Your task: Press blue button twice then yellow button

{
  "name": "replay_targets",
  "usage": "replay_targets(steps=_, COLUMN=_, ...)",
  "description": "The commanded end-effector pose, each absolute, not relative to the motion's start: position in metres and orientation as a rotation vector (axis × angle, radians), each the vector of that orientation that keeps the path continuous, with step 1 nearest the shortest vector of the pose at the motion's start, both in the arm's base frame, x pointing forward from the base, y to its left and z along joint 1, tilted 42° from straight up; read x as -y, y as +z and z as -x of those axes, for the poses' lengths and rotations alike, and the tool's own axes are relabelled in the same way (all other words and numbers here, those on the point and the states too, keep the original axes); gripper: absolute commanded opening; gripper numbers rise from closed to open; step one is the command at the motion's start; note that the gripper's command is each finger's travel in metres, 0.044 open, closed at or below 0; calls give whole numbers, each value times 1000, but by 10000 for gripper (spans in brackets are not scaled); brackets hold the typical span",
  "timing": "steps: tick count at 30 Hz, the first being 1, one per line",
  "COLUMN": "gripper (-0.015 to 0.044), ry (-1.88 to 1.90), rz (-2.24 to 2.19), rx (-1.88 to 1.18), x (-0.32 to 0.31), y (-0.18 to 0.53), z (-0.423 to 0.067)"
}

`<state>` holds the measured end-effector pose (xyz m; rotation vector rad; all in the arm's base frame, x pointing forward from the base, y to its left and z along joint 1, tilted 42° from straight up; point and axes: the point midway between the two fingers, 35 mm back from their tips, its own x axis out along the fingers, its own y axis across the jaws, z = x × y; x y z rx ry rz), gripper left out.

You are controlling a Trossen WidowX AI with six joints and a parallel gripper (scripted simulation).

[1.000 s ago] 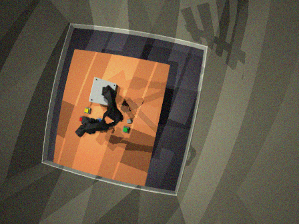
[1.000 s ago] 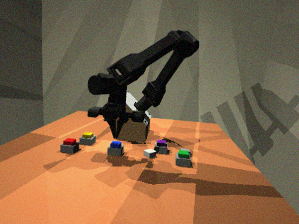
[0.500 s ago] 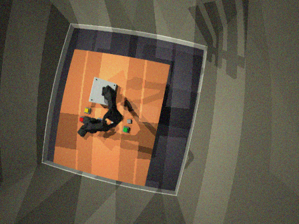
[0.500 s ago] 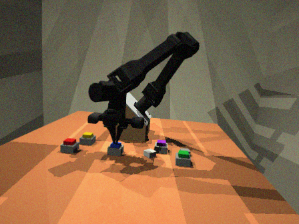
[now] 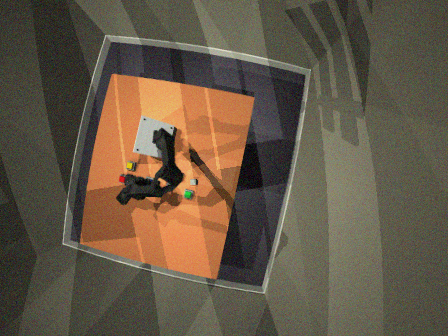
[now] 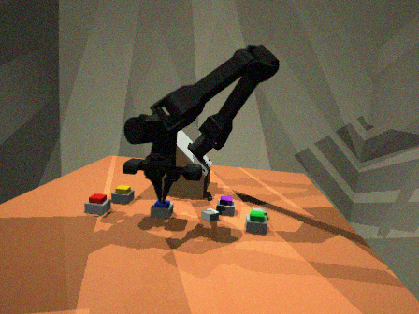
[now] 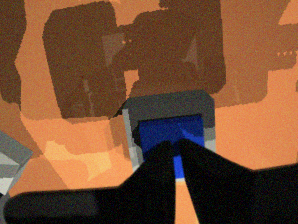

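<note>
The blue button [image 6: 162, 204] [image 7: 170, 130] sits in its grey housing in the middle of the button row on the orange table top. My gripper [image 6: 163, 198] [image 7: 175, 148] is shut and empty. It points straight down, with its closed fingertips on the near part of the blue cap. The yellow button [image 5: 130, 165] [image 6: 123, 189] stands to the left and further back, apart from the gripper. In the overhead view the arm hides the blue button.
A red button [image 5: 122, 178] [image 6: 97, 198] stands at the left end of the row. A purple button [image 6: 226, 200], a green button [image 5: 188, 194] [image 6: 256, 215] and a small white block [image 5: 193, 182] [image 6: 209, 214] [image 7: 6, 162] lie to the right. The arm's base plate [image 5: 145, 135] is behind.
</note>
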<state>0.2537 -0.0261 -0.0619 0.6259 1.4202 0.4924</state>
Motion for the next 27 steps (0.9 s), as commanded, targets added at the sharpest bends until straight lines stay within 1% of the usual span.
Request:
replay_targets(steps=1, gripper=20, ry=493, rz=-636, rx=-1427, x=24, y=-62, z=-252)
replay_targets(steps=6, gripper=20, ry=493, rz=-636, rx=-1427, x=24, y=-62, z=-252)
replay_targets(steps=11, gripper=20, ry=491, rz=-635, rx=-1427, x=46, y=-38, z=-249)
replay_targets(steps=27, gripper=20, ry=491, rz=-635, rx=-1427, x=35, y=-51, z=-251)
